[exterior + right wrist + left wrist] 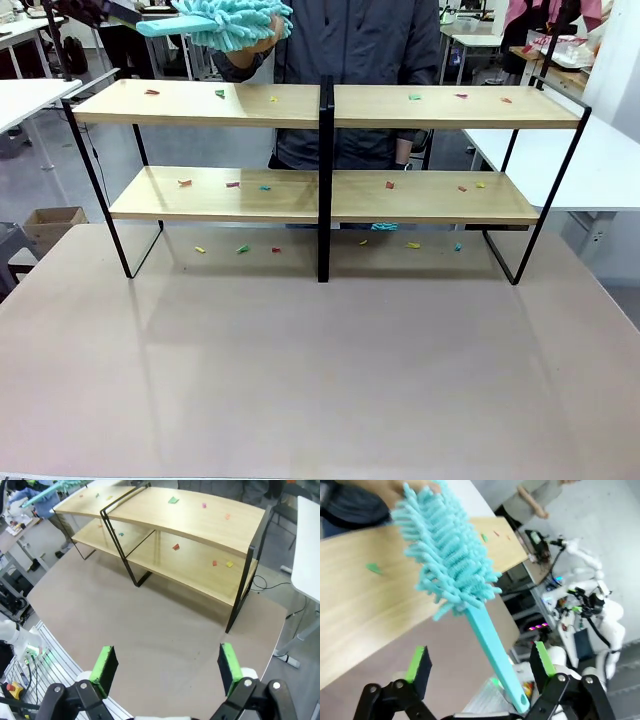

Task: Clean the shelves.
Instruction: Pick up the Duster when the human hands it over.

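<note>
Your left gripper (480,664) is spread wide. The turquoise duster's (447,555) handle runs down between its fingers, with neither pad touching it. A person's hand (262,42) grips the fluffy head, up above the left end of the shelves (320,105). The shelves stand on the brown table (320,380), with the person just behind them. Small coloured scraps (232,184) dot both boards and the tabletop beneath the shelves. Your right gripper (167,666) hangs in front of the shelves, jaws wide, nothing in them.
</note>
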`<state>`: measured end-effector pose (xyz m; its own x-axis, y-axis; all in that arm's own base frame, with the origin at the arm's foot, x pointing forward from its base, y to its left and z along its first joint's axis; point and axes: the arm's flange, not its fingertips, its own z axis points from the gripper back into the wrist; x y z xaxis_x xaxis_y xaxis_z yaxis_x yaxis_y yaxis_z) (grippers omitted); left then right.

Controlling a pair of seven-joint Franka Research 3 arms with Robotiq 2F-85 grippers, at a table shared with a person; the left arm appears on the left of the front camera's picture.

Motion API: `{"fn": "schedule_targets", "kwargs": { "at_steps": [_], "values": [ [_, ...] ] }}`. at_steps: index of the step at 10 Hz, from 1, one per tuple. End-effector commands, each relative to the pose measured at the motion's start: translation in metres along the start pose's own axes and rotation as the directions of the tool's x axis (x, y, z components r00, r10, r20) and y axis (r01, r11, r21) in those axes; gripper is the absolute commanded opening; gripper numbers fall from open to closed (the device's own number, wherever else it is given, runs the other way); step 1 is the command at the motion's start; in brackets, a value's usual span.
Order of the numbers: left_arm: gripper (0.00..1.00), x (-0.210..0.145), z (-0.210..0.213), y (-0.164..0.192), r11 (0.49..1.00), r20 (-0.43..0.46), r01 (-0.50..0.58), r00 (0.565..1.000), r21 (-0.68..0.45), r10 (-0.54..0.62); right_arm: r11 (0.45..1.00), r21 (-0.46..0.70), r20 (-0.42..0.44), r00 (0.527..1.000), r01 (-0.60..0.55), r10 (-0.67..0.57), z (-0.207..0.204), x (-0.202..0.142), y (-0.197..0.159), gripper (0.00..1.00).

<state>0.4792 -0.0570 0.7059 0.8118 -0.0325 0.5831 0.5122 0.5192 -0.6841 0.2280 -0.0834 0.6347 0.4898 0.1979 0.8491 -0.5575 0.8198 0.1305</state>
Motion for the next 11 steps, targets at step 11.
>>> {"fn": "schedule_targets", "kwargs": {
  "at_steps": [11],
  "values": [
    [1.00,0.008,-0.065,0.036,0.872,-0.147,-0.459,0.887,-0.172,0.438,1.000,0.010,0.000,1.000,-0.001,0.001,0.000,-0.001,0.001,1.00]
  ]
}}
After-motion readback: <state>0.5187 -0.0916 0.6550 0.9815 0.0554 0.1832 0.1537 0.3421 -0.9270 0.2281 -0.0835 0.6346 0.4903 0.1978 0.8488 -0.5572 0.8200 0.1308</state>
